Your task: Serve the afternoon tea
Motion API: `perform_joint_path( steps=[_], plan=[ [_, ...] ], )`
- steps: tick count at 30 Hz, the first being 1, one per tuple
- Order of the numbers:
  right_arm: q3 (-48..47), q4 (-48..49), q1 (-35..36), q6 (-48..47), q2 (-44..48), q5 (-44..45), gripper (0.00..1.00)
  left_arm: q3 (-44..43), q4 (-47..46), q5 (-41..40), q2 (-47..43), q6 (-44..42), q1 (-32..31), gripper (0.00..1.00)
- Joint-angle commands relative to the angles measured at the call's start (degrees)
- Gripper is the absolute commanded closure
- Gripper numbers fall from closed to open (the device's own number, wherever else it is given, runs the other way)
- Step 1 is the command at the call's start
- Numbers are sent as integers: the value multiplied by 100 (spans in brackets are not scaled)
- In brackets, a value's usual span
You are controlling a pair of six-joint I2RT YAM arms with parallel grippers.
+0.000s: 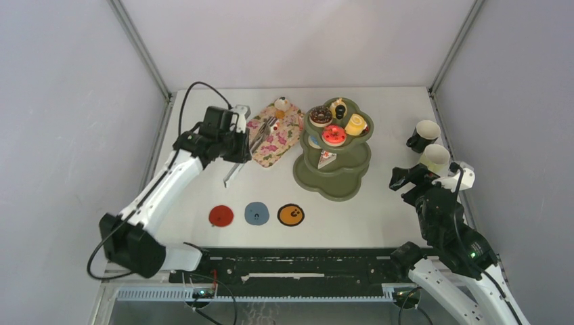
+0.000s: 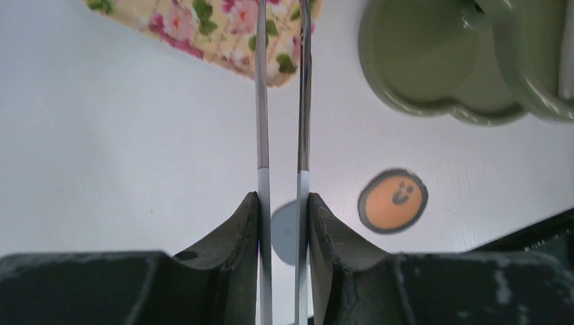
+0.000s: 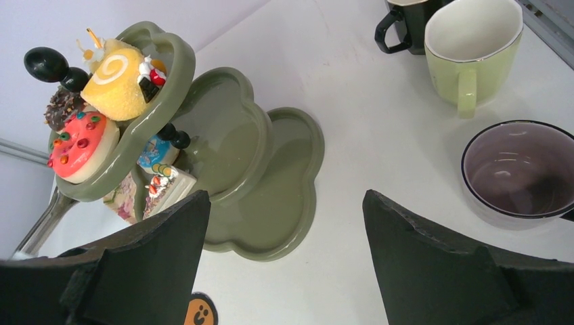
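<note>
Nearest on the counter [image 1: 379, 217] is a row of three round coasters lying flat and apart from each other. They are the red coaster [image 1: 221, 216], the blue coaster [image 1: 256, 213] and the orange coaster [image 1: 291, 214], which has a face on it.

Left jaws: over the counter just beyond the red coaster, pinching metal tongs [image 1: 232, 174]. The dark fingers [image 2: 230, 237] press on the outside of each blade. The blades run near parallel with a narrow gap between them. The far end of the tongs reaches over the floral tray [image 1: 274, 139]. The tips run out of the wrist view, so I cannot tell whether they hold anything.

Right jaws: at the right side of the counter, spread wide, with nothing between the fingers [image 3: 149, 264]. A dark-rimmed mug [image 3: 518, 169] stands just ahead of them. The green mug [image 3: 474, 47] is farther on and the black mug [image 3: 406, 27] is farthest. All three are upright and close together near the right edge.

The olive-green three-tier stand [image 1: 338, 186] stands mid-counter, just right of the tray.
- Top tier: a chocolate donut [image 1: 320, 116], a red-iced donut [image 1: 334, 135] and a yellow swirl roll [image 1: 355, 124] sit around the black knob [image 1: 340, 108].
- Middle tier: a cake slice [image 1: 327, 158], with a blue piece beside it.

One cupcake [image 1: 281, 105] sits on the tray's far end.
</note>
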State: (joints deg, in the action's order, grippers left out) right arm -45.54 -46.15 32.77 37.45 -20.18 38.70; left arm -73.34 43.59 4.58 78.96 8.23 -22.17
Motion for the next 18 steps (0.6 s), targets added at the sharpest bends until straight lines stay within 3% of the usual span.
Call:
perform_joint_path(
  steps=[1, 8, 18],
  plan=[
    [-175, 36, 27, 73, 87, 60, 9, 436, 322, 3, -1030, 164, -252, 100],
    [-179, 178, 28, -168, 146, 105, 9, 544, 1035, 108, -2298, 252, -939, 99],
    [-176, 318, 28, -188, 56, 95, 9, 241, 1862, 231, -2736, 512, -2158, 97]
  ],
)
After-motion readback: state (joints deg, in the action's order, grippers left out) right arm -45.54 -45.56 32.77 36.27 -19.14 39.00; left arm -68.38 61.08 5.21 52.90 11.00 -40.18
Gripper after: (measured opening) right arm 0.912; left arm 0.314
